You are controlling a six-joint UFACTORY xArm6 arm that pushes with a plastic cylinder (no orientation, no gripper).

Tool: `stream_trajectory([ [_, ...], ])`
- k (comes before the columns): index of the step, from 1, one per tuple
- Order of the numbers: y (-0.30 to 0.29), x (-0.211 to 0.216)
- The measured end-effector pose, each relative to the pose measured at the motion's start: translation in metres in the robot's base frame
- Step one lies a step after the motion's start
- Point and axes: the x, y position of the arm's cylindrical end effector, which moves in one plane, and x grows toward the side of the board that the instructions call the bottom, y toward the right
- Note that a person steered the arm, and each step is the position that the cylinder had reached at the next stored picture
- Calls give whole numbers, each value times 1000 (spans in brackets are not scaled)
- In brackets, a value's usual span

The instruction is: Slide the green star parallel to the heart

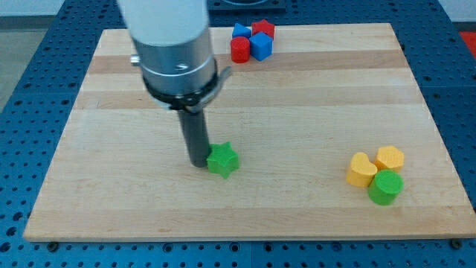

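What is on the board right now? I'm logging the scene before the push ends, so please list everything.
green star: one, green, left of the board's centre, toward the view's bottom
green cylinder: one, green, view's lower right, touching the yellow pair
yellow heart: one, yellow, lower right cluster, left side
yellow hexagon block: one, yellow, lower right cluster, top
red blocks: two, red, top-centre cluster
blue blocks: two, blue, same top cluster
wooden board: one, light wood, fills the view
my tip: one, dark rod, against the star's left side
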Motion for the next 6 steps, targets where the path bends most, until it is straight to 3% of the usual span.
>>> stream_trajectory([
  [3, 95, 6],
  [6, 109, 50],
])
